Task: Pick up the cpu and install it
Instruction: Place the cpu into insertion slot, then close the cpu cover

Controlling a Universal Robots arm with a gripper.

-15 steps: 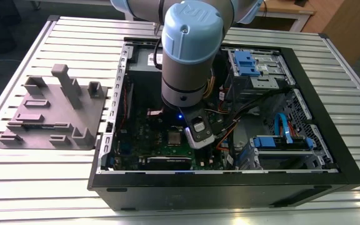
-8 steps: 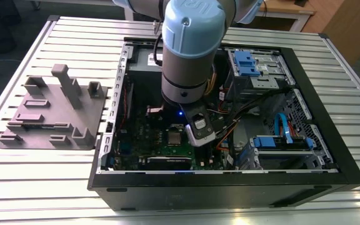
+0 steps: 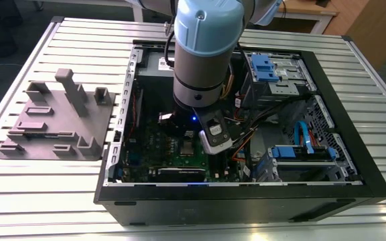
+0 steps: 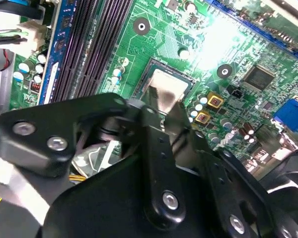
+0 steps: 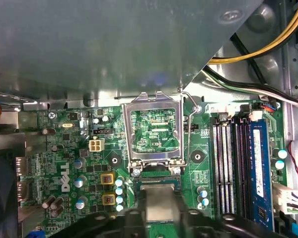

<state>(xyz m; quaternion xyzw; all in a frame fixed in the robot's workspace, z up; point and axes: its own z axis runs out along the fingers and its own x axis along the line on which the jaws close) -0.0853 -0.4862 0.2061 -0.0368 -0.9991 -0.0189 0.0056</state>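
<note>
One flat square cpu with a dull silver-grey metal top sits at the socket on the glossy green motherboard, between two matte black fingers of the gripper. The jaws are still closing, not pinching it. Beside the socket, the hinged metal load frame stands open.

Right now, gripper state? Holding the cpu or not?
Gripper: fingers still closing, not holding the cpu, which sits in the socket on the motherboard.

cpu half hidden behind jaws
</note>
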